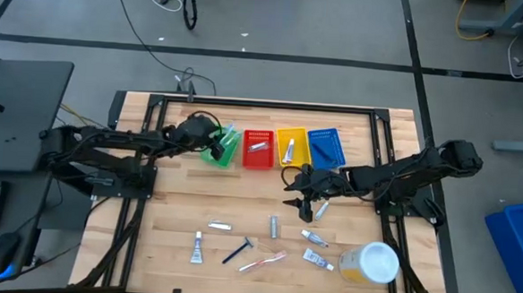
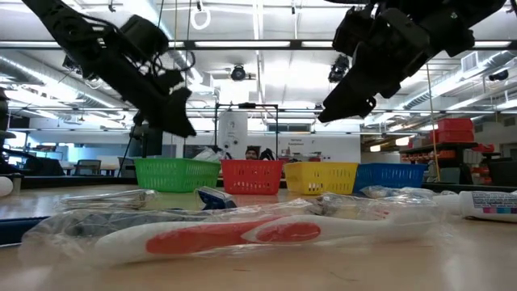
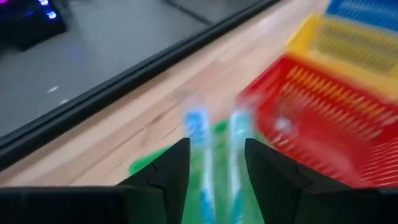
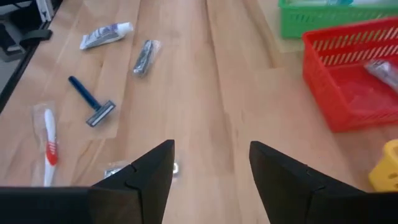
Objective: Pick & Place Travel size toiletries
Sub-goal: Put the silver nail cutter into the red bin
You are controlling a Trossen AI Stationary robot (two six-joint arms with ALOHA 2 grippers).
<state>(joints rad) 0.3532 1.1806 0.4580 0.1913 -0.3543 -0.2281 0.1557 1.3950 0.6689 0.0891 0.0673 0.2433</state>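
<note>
Left gripper: over the green plastic basket at the left end of the basket row along the table's far edge; jaws spread, nothing pinched.
Blue-handled toothbrushes: two, seen in the left wrist view between the parted fingers, lying in or dropping into the green basket; cannot tell which.
Red plastic basket: next in the row, holding one silvery wrapped item.
Yellow plastic basket: one small tube inside.
Blue plastic basket: last in the row; contents not clear.
Right gripper: mid-table, just in front of the yellow basket, pointing down and toward the left side of the table; jaws spread, nothing between them.
Loose toiletries: toward the near edge, a small white tube, a flat silvery packet, a dark blue razor, a pink-and-white wrapped toothbrush, a grey stick-shaped item, two more small tubes.
White-lidded yellow jar: near right corner, not part of the sort.
Step in hand: likely a drop-off on the left, an approach for a fresh pick on the right.
Next move: probably lifting the left arm clear of the basket rim; lowering the right jaws squarely astride one thin item, low enough to catch the slippery wrapper.
</note>
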